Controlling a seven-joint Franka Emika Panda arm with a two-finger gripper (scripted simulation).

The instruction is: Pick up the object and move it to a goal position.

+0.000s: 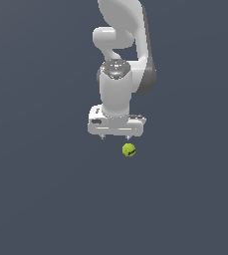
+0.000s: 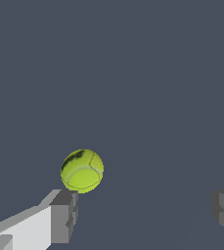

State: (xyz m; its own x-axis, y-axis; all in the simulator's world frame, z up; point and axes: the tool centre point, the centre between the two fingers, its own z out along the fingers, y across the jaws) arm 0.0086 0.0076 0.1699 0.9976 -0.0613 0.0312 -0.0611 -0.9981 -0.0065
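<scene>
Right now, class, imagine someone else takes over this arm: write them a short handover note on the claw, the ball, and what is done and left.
Claw: open, fingers wide apart, holding nothing.
Ball: yellow-green with a dark mark, lying free on the dark floor. In the wrist view it sits close by one fingertip, not centred between the two.
Done: the arm is poised over the ball.
Left: centre the claw on it, close, lift, carry to the goal. No goal marker shows in either view.

No text, number or brand can be read in either view. The ball (image 2: 82,171) carries a small dark mark at about 11 o'clock on its face in the wrist view; it is perhaps a printed logo, but it is too blurred to read any letters.
</scene>
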